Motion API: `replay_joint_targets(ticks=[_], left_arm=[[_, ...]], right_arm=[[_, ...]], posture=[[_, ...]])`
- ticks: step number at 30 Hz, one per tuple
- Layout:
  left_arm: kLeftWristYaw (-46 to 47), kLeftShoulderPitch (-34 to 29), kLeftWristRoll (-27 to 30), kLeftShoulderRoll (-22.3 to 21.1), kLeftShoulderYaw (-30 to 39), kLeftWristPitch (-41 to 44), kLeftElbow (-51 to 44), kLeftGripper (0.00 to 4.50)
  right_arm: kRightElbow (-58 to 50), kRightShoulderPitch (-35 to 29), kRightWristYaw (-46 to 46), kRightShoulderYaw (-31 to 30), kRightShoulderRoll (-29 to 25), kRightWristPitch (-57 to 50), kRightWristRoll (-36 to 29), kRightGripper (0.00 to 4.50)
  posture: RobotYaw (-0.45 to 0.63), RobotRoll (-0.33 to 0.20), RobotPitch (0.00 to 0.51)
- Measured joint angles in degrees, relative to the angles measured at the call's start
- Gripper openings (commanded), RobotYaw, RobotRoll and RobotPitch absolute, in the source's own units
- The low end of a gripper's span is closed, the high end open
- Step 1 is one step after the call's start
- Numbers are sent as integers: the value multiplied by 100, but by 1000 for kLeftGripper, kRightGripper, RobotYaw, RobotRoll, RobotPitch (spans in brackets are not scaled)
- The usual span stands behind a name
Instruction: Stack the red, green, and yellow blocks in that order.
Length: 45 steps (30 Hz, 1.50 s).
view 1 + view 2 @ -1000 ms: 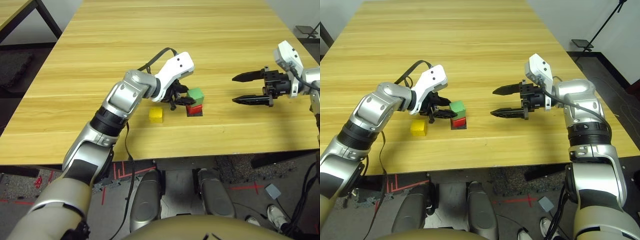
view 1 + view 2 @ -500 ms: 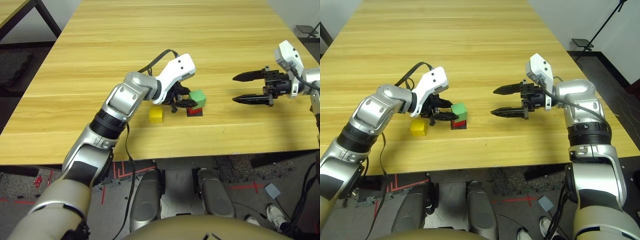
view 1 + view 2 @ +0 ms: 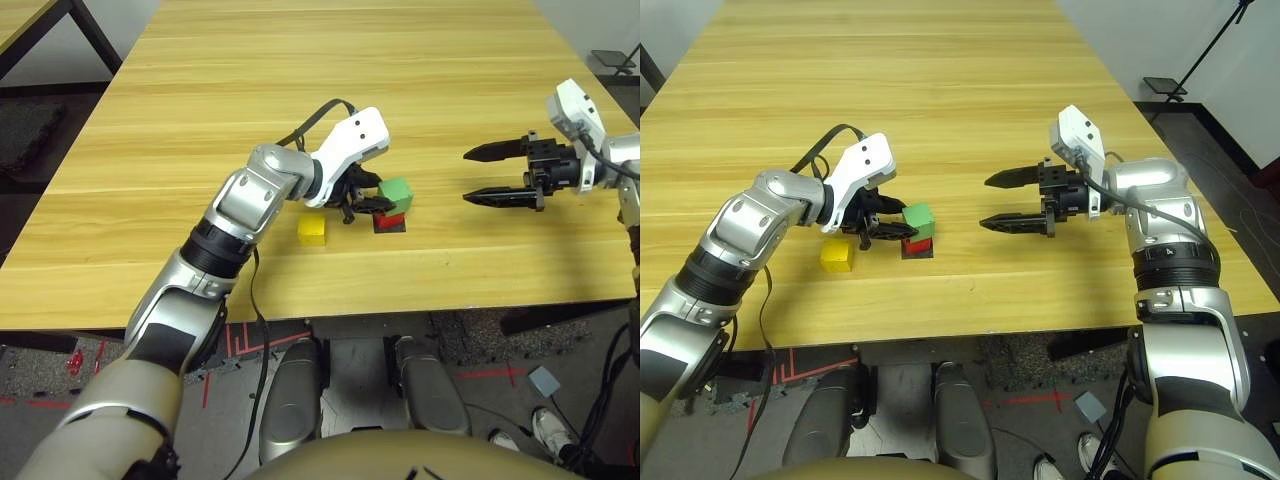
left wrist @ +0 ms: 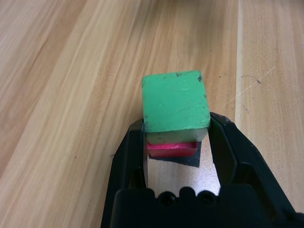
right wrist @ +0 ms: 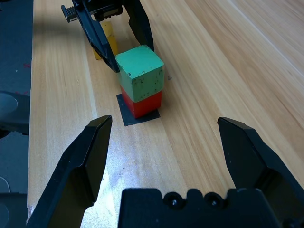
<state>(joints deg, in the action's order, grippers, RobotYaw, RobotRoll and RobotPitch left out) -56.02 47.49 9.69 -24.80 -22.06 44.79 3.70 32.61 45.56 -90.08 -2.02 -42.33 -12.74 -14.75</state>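
Left tool (image 4: 176,142) closed on green block (image 4: 175,107) sitting on red block (image 5: 141,103) atop black patch (image 5: 135,116). Right tool (image 3: 1002,201) open, well apart. Yellow block (image 3: 312,230) beside stack on table (image 3: 300,90).

A light wooden table (image 3: 300,60) stands over dark flooring (image 3: 40,130), possibly matting.

Light wooden table (image 3: 300,80) with long grain lines, small flat black square patch (image 5: 130,116) near its front edge, dark floor beyond, what may be a stand leg (image 3: 1225,25) at far right
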Motion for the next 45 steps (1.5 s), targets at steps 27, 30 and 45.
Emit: replay_joint_targets(ticks=[27, 30, 45], left_arm=[[24, -34, 134, 54, 242, -70, -235, 4442], [44, -36, 132, 73, 241, -72, -212, 4442], [-744, -657, 194, -1573, 319, -199, -825, 4442]], right_arm=[[240, 199, 42, 0, 48, 38, 8, 4500], [263, 279, 41, -1, 65, 50, 8, 4500], [338, 320, -53, -3, 62, 57, 15, 4500]], posture=[[175, 21, 130], [175, 20, 129], [191, 5, 126]])
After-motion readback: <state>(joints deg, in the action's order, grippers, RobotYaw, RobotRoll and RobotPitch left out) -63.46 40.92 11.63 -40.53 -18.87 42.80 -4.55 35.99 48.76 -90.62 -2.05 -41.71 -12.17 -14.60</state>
